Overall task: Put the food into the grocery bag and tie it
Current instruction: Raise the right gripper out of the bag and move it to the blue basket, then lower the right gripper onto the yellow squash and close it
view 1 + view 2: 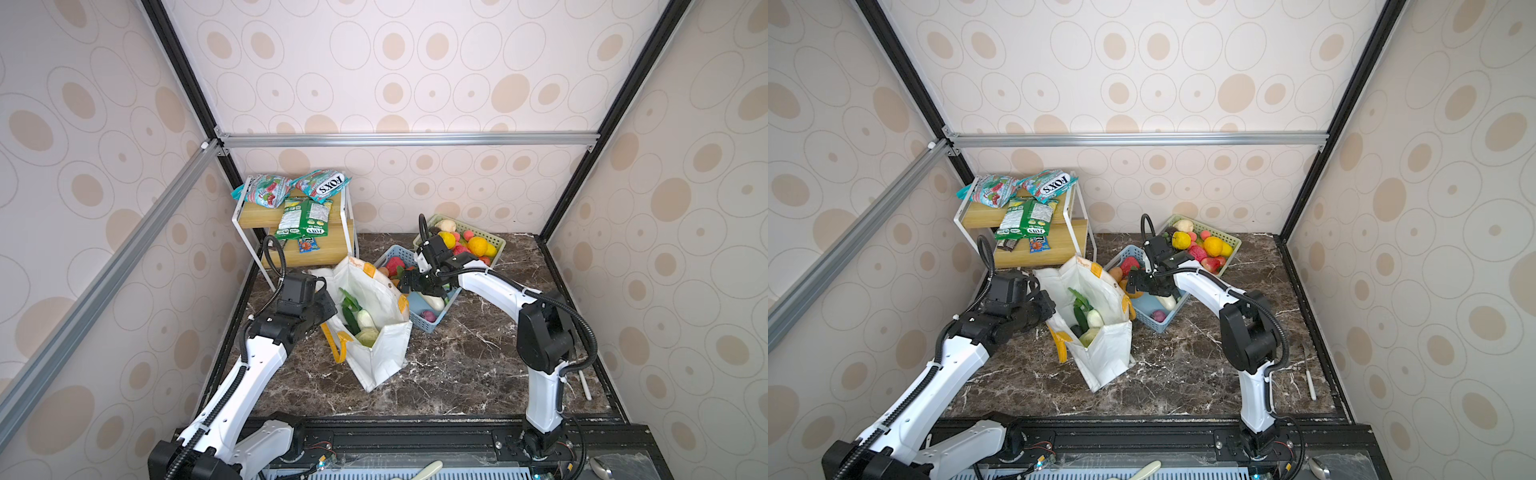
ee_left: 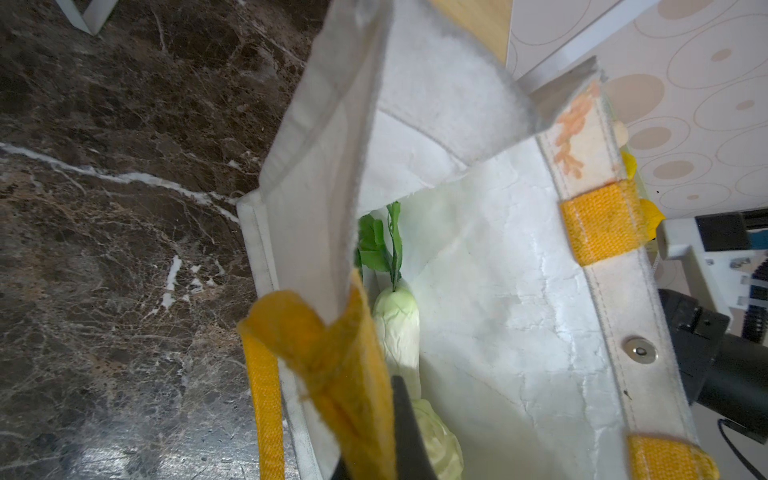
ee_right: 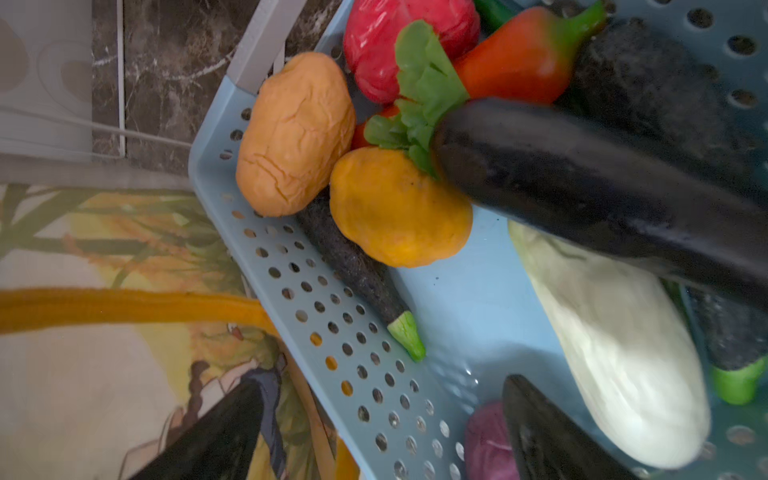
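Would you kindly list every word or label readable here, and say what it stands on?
"FOX'S": teal-and-white foil snack packet on the wooden shelf, upside down.
Green foil packets below it: too small.
Small blue packet: blurred.
White fabric grocery bag: no words legible.

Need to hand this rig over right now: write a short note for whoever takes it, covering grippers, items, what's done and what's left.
Left gripper: shut on the grocery bag rim by a yellow handle, holding the mouth open.
Right gripper: open, empty, over the blue basket edge beside the bag.
Done: a few green and white vegetables lie in the bag.
Left: eggplant, orange pepper and others in the blue basket, fruit in the green basket; then tie the handles.
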